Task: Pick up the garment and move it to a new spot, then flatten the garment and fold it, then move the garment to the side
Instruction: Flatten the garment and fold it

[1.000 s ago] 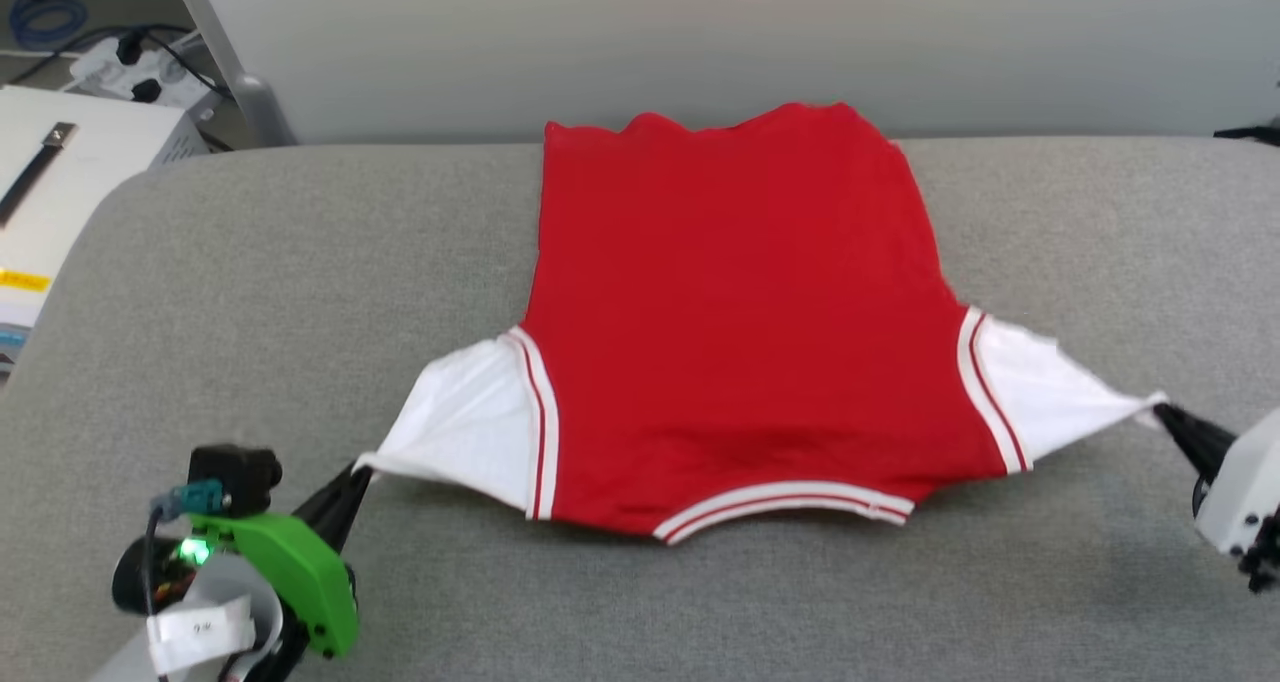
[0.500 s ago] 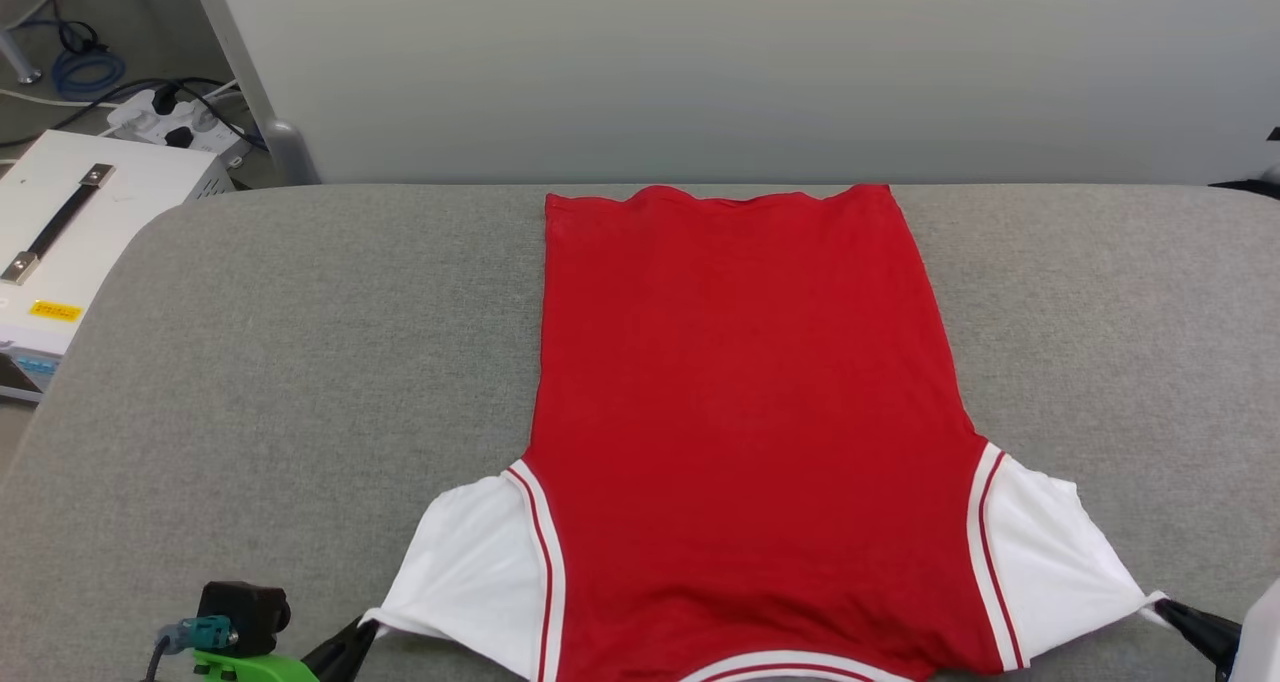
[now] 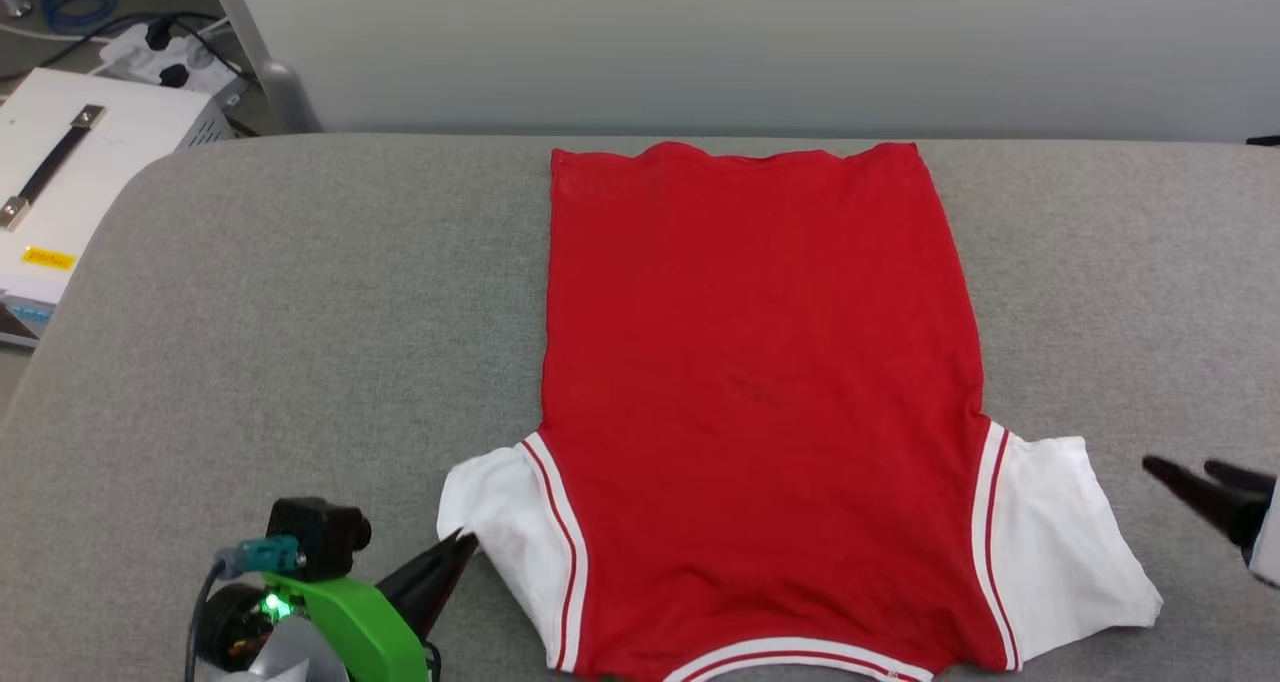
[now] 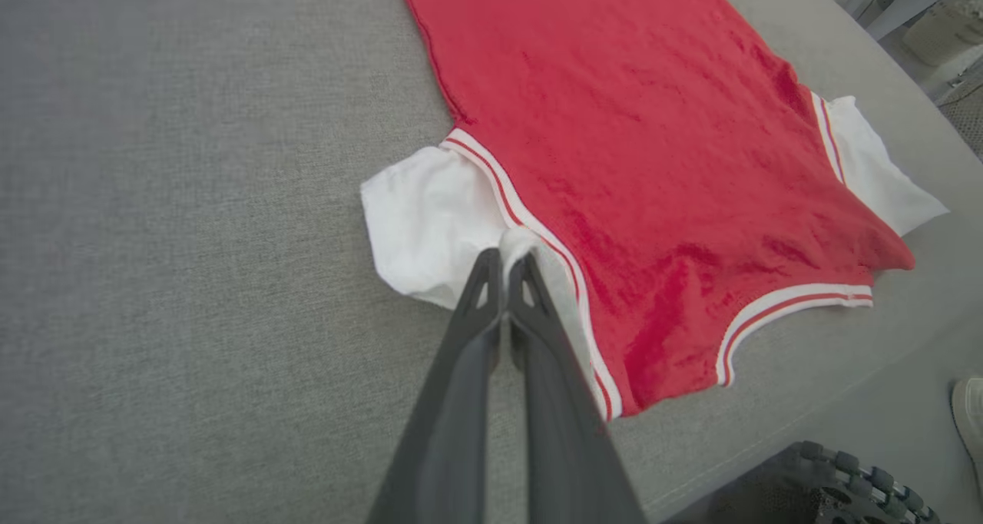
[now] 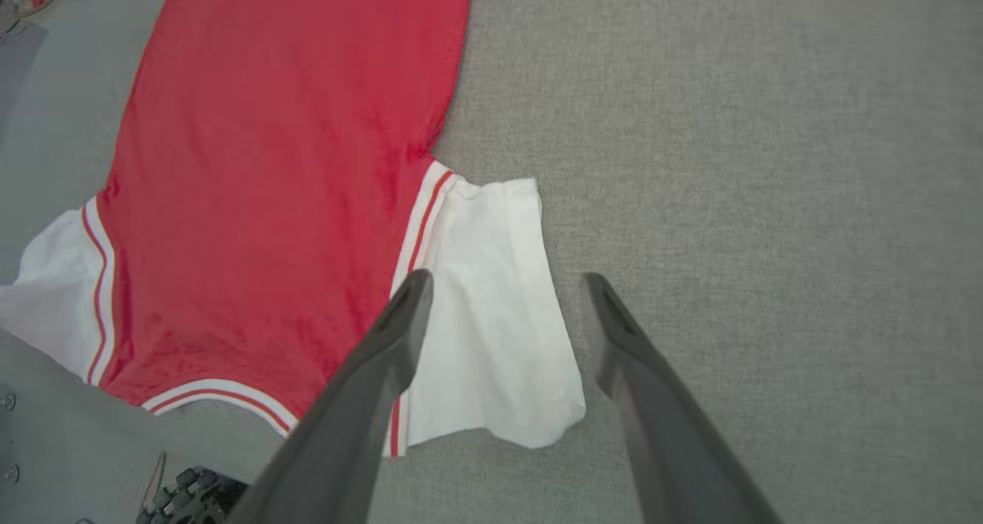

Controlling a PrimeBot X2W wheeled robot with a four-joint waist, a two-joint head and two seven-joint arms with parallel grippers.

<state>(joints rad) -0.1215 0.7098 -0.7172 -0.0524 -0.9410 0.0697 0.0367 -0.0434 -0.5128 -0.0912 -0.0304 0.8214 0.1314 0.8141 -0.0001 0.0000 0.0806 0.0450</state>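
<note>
The garment (image 3: 760, 362) lies flat on the grey table (image 3: 300, 342), plain red back up, hem at the far edge, striped collar (image 3: 790, 654) nearest me. My left gripper (image 3: 462, 542) is shut, pinching a fold of the white left sleeve (image 3: 500, 512); in the left wrist view the gripper (image 4: 504, 257) has its tips together at a raised bump of that sleeve (image 4: 430, 217). My right gripper (image 3: 1180, 465) is open, just right of the white right sleeve (image 3: 1060, 542) and apart from it. In the right wrist view the gripper (image 5: 507, 280) spreads above that sleeve (image 5: 491, 309), which lies loose.
A white box with a black handle (image 3: 70, 162) stands off the table's left end, a power strip with cables (image 3: 160, 47) behind it. A pale wall panel (image 3: 750, 42) runs along the table's far edge. Bare grey surface lies on both sides of the garment.
My right gripper has opened and let go of the right sleeve, which now lies slack. My left gripper moved inward with its sleeve, bunching it. The head camera also shifted.
</note>
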